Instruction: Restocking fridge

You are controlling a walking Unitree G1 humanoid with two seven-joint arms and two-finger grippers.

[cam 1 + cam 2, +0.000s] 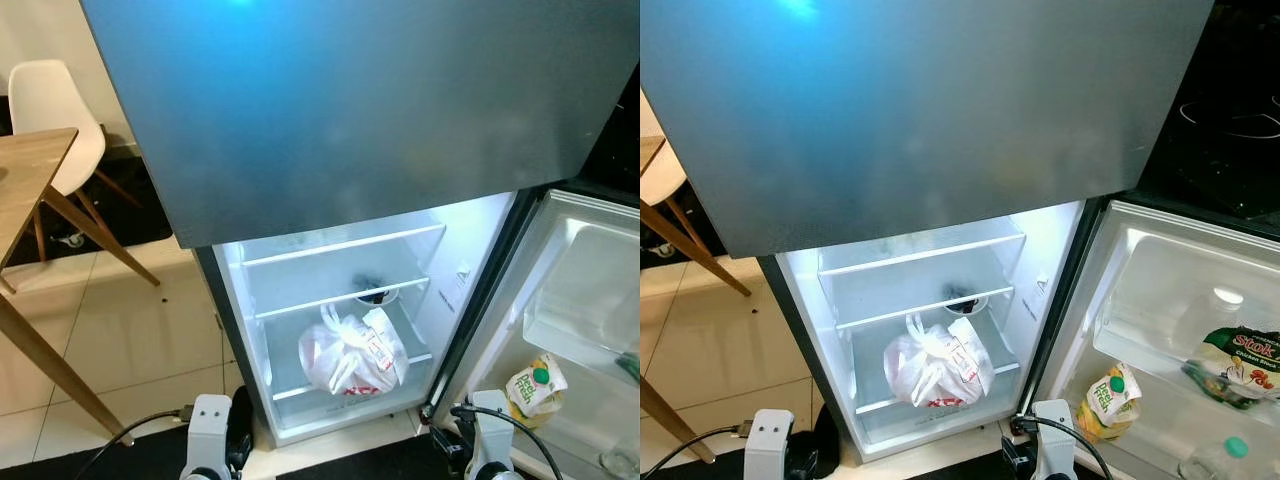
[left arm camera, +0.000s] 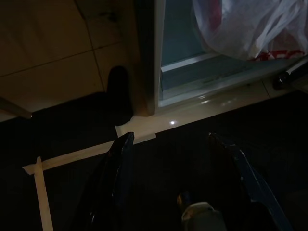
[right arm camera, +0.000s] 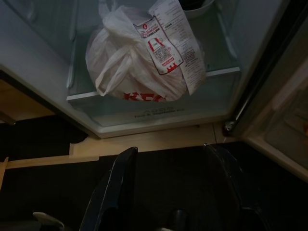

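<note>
While the fridge (image 1: 330, 300) is standing open with its door (image 1: 1180, 330) swung out on the robot's right, the main risk I am seeing is a clumsy reach: a claw going in toward the lower shelf (image 1: 345, 395) could be snagging the loose handles of the white bag (image 1: 352, 357) and dragging it forward over the shelf's front edge. That bag (a long receipt is stuck to its top) is sitting in the middle of that shelf, with a white bowl (image 1: 374, 294) of something dark just behind it on the same shelf. Another hazard is the door itself, since a carton (image 1: 1106, 400) and a packet (image 1: 1238, 362) are resting in its bins, and a swinging arm could be knocking them out.

Both arms are hanging low in front of the fridge, wrists just below its base. Left claw (image 2: 178, 159) is pointing down at the dark floor mat (image 2: 202, 144) near the fridge's left corner, fingers spread apart and holding nothing. Right claw (image 3: 171, 173) is aiming at the bag from below the fridge's sill, fingers likewise apart and empty.
</note>
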